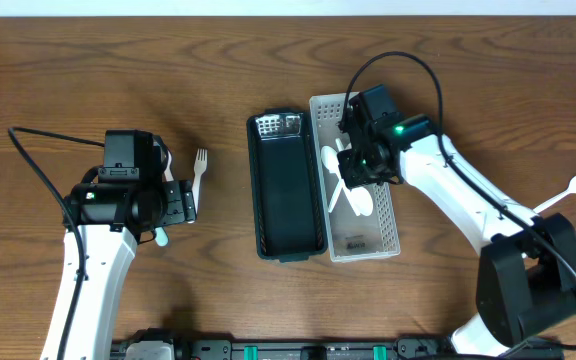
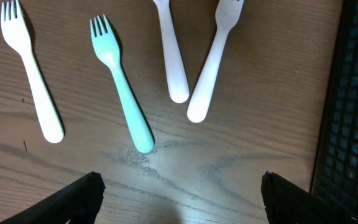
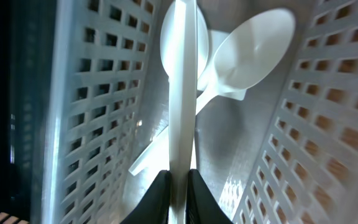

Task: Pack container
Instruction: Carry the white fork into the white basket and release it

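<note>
A black container (image 1: 288,185) and a white slotted basket (image 1: 383,235) lie side by side at the table's middle. My right gripper (image 1: 353,168) is inside the basket, shut on the handle of a white utensil (image 3: 182,93) seen edge-on in the right wrist view (image 3: 179,180). White spoons (image 3: 253,50) lie on the basket floor below it. My left gripper (image 1: 178,202) is open and empty above the table (image 2: 182,196). Ahead of it lie a white fork (image 2: 30,81), a teal fork (image 2: 120,87), a white handle (image 2: 171,53) and another white fork (image 2: 215,62).
One white spoon (image 1: 568,190) lies alone near the right edge. The black container's wall (image 2: 353,93) shows at the right of the left wrist view. The basket's slotted walls (image 3: 98,93) close in on both sides of the right gripper.
</note>
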`<move>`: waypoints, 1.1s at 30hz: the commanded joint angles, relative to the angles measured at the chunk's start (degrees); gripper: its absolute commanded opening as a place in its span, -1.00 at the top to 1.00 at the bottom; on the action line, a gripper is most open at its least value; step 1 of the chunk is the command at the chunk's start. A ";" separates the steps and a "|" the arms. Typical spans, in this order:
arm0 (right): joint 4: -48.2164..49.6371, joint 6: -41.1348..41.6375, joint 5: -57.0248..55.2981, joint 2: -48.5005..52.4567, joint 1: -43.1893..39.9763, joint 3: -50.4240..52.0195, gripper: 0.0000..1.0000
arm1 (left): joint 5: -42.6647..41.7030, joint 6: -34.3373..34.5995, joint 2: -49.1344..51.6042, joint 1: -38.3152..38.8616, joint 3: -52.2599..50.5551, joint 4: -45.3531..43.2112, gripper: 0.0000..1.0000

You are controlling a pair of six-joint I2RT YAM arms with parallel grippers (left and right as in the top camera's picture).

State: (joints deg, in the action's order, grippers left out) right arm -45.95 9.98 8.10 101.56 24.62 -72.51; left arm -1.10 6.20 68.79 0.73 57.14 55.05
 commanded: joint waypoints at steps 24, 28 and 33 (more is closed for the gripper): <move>-13.29 1.95 -5.60 -8.85 -20.24 -3.58 0.98 | 0.46 0.09 0.07 -0.35 0.94 -0.09 -0.68; -11.21 1.97 -2.25 -8.66 -18.73 3.28 0.97 | 0.46 0.09 0.07 -0.35 0.94 -0.07 -0.68; -8.22 1.92 0.37 -8.66 -16.26 9.88 0.98 | 0.46 0.09 0.07 -0.35 0.94 -0.07 -0.68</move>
State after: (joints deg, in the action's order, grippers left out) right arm -54.85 11.53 5.61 92.75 6.81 -64.49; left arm -1.10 6.20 68.79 0.73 57.14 55.05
